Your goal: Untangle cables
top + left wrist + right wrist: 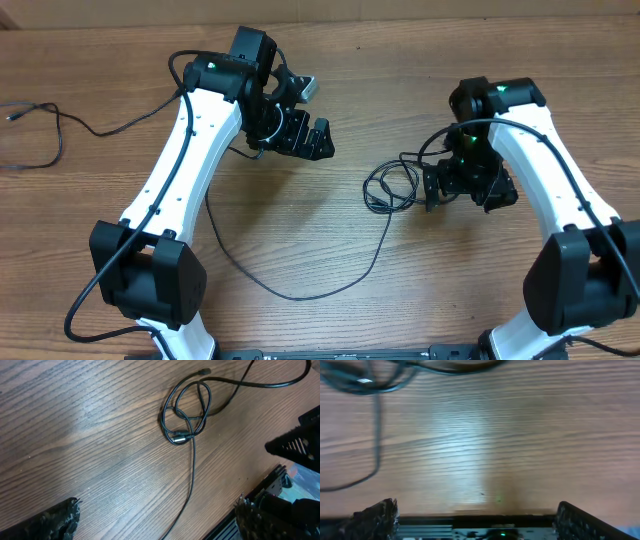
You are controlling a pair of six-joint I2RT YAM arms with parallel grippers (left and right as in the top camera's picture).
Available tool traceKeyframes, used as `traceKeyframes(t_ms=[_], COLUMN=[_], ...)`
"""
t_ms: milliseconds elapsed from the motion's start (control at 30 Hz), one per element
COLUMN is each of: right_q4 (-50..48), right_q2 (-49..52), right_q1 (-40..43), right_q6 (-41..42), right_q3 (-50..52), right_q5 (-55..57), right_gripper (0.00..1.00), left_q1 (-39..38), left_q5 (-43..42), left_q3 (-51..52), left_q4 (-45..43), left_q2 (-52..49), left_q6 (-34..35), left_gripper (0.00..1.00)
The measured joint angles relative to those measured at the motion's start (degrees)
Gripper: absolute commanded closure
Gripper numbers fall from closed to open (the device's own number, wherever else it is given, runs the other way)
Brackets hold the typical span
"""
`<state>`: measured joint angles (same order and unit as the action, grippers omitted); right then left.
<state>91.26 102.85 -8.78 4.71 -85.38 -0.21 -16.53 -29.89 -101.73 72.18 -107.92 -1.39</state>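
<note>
Two stretches of thin black cable show on the table (330, 40): a loose one (45, 125) wandering by the far left edge, and a small tangle (392, 185) lying right of the middle, just beside the right gripper (465, 190). From that tangle a long tail (300, 293) sweeps toward the near edge and curves back up under the left arm. In the left wrist view the knot is a few overlapping loops with a small plug (180, 436) caught in its lower part and another cable end (204, 371) poking out on top; whether one cord or several make it up I cannot tell. The cord looks light, limp and smooth, so it should slide and drag along the wood rather than hold a shape, and a pull on the wrong strand would likely tighten the loops. The best hold seems to be the plug or the strand right beside it, with the other hand pinning an outer loop. The left gripper (310, 115) hangs over the middle of the table with fingers spread wide and nothing between them; the right gripper's fingers also stand fully apart and empty.
</note>
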Motion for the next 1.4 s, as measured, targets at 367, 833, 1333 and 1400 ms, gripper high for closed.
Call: traceKeyframes(t_ms=[367, 833, 1333, 1400], right_q4=[-6.7, -12.6, -10.8, -10.8], right_q2=[0.4, -19.3, -27.6, -27.6], right_q1=[0.1, 4.2, 6.5, 6.5], right_q6=[20.2, 29.7, 28.2, 28.2], right_q3=[0.0, -0.2, -0.6, -0.6], right_q5=[16.2, 16.5, 13.8, 13.5], right_gripper=[0.00, 0.00, 0.00, 0.00], left_q1=[-1.2, -14.6, -18.3, -18.7], left_q5=[-1.1, 16.0, 21.8, 21.3], left_q3=[0.0, 8.8, 26.8, 28.3], left_q4=[-4.2, -25.2, -51.1, -53.2], left_q2=[0.0, 0.0, -0.1, -0.2], left_q6=[1.6, 5.2, -4.1, -6.5], left_gripper=[0.24, 0.30, 0.23, 0.26])
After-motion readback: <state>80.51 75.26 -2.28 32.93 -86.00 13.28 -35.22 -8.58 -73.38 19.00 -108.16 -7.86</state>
